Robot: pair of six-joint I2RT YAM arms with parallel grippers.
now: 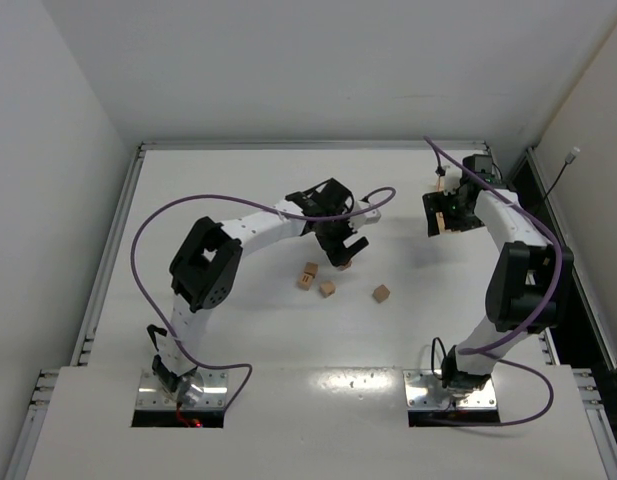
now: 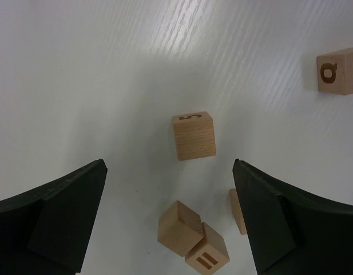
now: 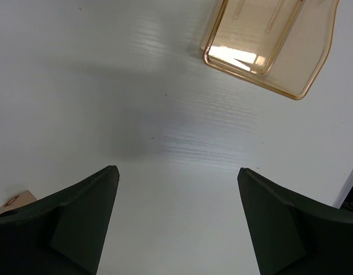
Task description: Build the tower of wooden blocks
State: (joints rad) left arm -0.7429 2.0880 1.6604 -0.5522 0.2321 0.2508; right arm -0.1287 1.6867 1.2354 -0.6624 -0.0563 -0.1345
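Several small tan wood blocks lie loose on the white table; no upright tower shows. In the top view two touching blocks (image 1: 308,275) lie beside a single one (image 1: 328,288), with another (image 1: 381,293) further right. My left gripper (image 1: 343,252) hovers open and empty just behind them. In the left wrist view (image 2: 169,163) a block marked "5" (image 2: 193,136) lies ahead between the jaws, the touching pair (image 2: 190,238) lies nearer, one sliver of a block (image 2: 237,211) shows by the right finger, and a "q" block (image 2: 337,70) lies far right. My right gripper (image 1: 438,215) is open and empty (image 3: 176,172).
A clear amber plastic container (image 3: 268,46) lies on the table ahead of the right gripper. A corner of one marked block (image 3: 16,200) peeks by its left finger. The table's raised rim (image 1: 308,146) runs along the back.
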